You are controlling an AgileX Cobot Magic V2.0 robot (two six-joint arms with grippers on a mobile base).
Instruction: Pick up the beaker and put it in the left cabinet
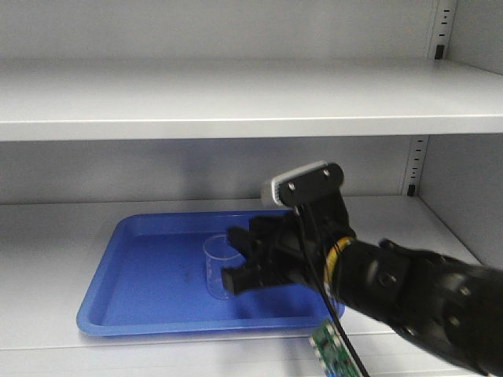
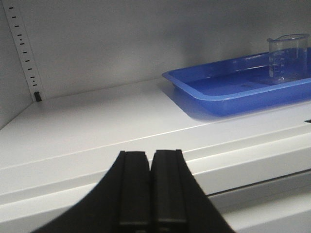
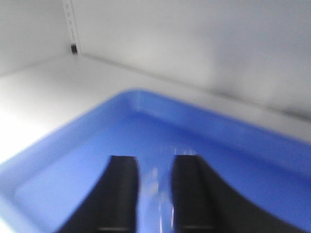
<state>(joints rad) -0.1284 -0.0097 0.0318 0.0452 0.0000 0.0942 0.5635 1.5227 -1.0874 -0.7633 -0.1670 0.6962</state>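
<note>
The beaker [image 1: 214, 267], small and clear, stands upright in the blue tray [image 1: 141, 267] on the lower shelf [image 1: 55, 236] of the left cabinet. My right gripper [image 1: 230, 258] reaches in from the right, and its black fingers [image 1: 240, 279] are slightly apart at the beaker's right side, not gripping it. In the blurred right wrist view the gripper [image 3: 155, 160] shows a narrow gap over the tray [image 3: 73, 160], with glass glints of the beaker [image 3: 155, 177] in it. In the left wrist view my left gripper [image 2: 150, 153] is shut and empty over the shelf's front edge, left of the tray [image 2: 218, 97] and the beaker [image 2: 287, 57].
An upper shelf [image 1: 236, 102] runs close above the right arm. Slotted uprights stand at the back right corner [image 1: 414, 165] and the back left corner [image 2: 24, 53]. A green circuit board [image 1: 330, 349] hangs under the right arm.
</note>
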